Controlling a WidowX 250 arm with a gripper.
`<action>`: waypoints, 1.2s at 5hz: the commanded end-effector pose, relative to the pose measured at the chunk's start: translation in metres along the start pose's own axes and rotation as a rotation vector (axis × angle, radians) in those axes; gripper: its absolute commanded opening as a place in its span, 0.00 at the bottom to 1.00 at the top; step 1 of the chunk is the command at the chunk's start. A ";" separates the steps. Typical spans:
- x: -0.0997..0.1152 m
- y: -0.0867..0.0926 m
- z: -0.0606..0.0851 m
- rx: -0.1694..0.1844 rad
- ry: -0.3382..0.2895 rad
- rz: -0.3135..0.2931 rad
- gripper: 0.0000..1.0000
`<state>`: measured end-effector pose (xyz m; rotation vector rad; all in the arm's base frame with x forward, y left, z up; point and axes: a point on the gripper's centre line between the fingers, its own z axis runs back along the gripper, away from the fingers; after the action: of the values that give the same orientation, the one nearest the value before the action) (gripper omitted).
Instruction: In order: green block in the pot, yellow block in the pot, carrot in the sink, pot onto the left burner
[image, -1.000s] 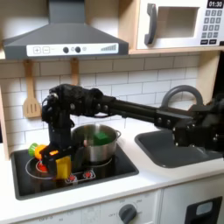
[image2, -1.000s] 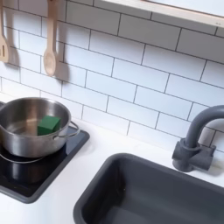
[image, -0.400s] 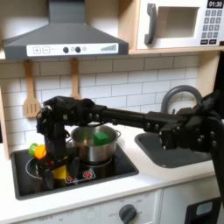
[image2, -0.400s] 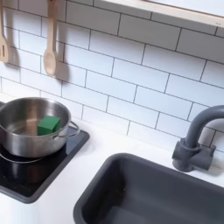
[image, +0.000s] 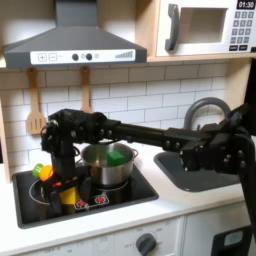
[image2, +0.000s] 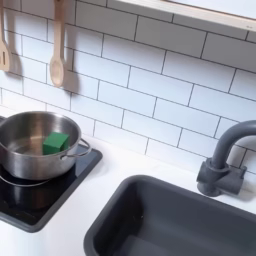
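The steel pot (image: 108, 166) stands on the stove's right burner, and the green block (image: 121, 157) lies inside it; both exterior views show this, with the pot (image2: 30, 150) and green block (image2: 55, 142) at the second exterior view's left. The yellow block (image: 68, 196) sits on the left burner in the first exterior view. My gripper (image: 64, 188) is down right at it, its black fingers hiding how they stand around it. The orange carrot (image: 42, 172) lies just left of the gripper. The dark sink (image2: 170, 215) with its faucet (image2: 225, 160) is to the right.
The black stovetop (image: 130, 193) has red knobs along its front edge. Wooden utensils (image: 36, 110) hang on the tiled wall behind the stove. My arm stretches from the first exterior view's right across the pot. White counter (image2: 105, 180) separates stove and sink.
The gripper has dropped lower over the left burner, down to the yellow block. The arm's wrist shifted slightly left. The pot and green block have not moved.
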<state>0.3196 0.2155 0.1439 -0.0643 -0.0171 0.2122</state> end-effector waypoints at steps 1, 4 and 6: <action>0.005 -0.006 0.003 -0.027 -0.015 -0.029 1.00; 0.011 -0.006 -0.001 -0.046 -0.016 -0.040 1.00; 0.012 -0.010 -0.006 -0.056 -0.029 -0.059 1.00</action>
<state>0.3361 0.2090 0.1386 -0.1104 -0.0568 0.1486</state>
